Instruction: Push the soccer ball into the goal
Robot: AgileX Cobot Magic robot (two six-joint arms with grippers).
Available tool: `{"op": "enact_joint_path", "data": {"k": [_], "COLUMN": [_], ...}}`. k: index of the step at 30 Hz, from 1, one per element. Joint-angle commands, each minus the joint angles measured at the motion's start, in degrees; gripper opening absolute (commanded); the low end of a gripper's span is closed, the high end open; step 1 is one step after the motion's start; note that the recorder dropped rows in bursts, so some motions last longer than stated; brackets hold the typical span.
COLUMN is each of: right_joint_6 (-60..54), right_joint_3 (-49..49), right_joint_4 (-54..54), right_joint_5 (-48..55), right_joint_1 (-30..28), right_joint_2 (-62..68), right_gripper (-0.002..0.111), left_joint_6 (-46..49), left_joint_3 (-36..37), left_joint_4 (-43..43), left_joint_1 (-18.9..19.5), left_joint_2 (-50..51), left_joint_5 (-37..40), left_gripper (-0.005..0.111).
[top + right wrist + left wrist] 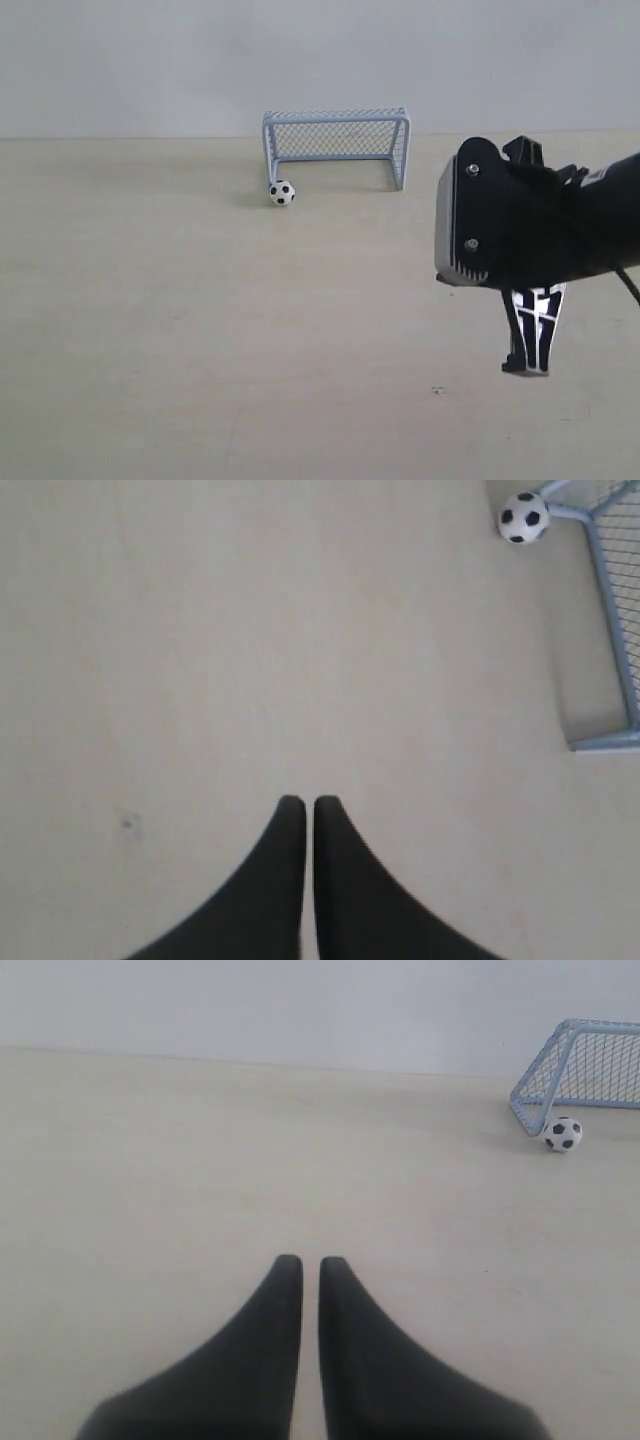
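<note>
Shows the soccer ball (282, 192) near the far edge of the tabletop (150, 330), just outside the goal (335, 114) and tight beside the foot of the post nearer the left edge; cannot tell whether touching. Sets the goal's long axis along that far edge, mouth turned toward the near edge. Catches the right pincer (527, 345) hanging tips-down over the right side of the tabletop, closer to the near edge, jaws pressed together on nothing. Puts the ball well apart from it, on a diagonal toward the far edge and the left. Leaves the left pincer (310, 1280) out of the exterior view; seen only from its own wrist camera, likewise pressed together and empty, with ball and goal well ahead. Judging by the larger ball in the right wrist view, makes the right arm the nearer. Calls, most likely, for coming round behind the ball and nudging toward the far edge and slightly right, clear of the post and into the mouth.
</note>
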Motion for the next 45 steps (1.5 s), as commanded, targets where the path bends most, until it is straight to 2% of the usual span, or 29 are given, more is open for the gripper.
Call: {"op": "enact_joint_path", "data": {"k": [1, 5, 10, 22, 27, 33, 35, 39, 45], "right_joint_6": [9.15, 18.56, 28.53, 29.27, 35.46, 40.45, 43.81, 55.94, 60.9], "right_joint_3": [3.4, 3.83, 3.83, 3.83, 3.83, 3.83, 3.83, 4.3, 12.82], "right_joint_4": [2.03, 2.13, 3.54, 2.96, 4.18, 4.45, 4.45, 4.81, 5.27], "right_joint_5": [-1.74, -2.87, -1.92, -2.64, -3.8, -12.82, -13.93, -11.73, -14.62], "right_joint_1": [5.12, 8.37, 8.61, 8.61, 8.48, 8.04, 4.26, -7.22, -19.08], "right_joint_2": [-3.67, -5.29, -5.78, -5.78, -5.78, -11.43, -14.89, -20.31, -33.08], "right_gripper": [0.0, 0.0, 0.0, 0.0, 0.0, 0.0, 0.0, 0.0, 0.0], "left_joint_6": [-0.3, -0.3, -0.3, -0.3, -0.3, -0.3, -0.3, -0.3, -0.3], "left_joint_3": [-0.23, -0.23, -0.23, -0.23, -0.23, -0.23, -0.23, -0.23, -0.23], "left_joint_4": [0.07, 0.07, 0.07, 0.07, 0.07, 0.07, 0.07, 0.07, 0.07], "left_joint_1": [0.11, 0.11, 0.11, 0.11, 0.11, 0.11, 0.11, 0.11, 0.11], "left_joint_2": [-0.13, -0.13, -0.13, -0.13, -0.13, -0.13, -0.13, -0.13, -0.13], "left_joint_5": [-0.52, -0.52, -0.52, -0.52, -0.53, -0.42, -0.42, -0.42, -0.53], "left_gripper": [0.006, 0.006, 0.006, 0.006, 0.006, 0.006, 0.006, 0.006, 0.006]}}
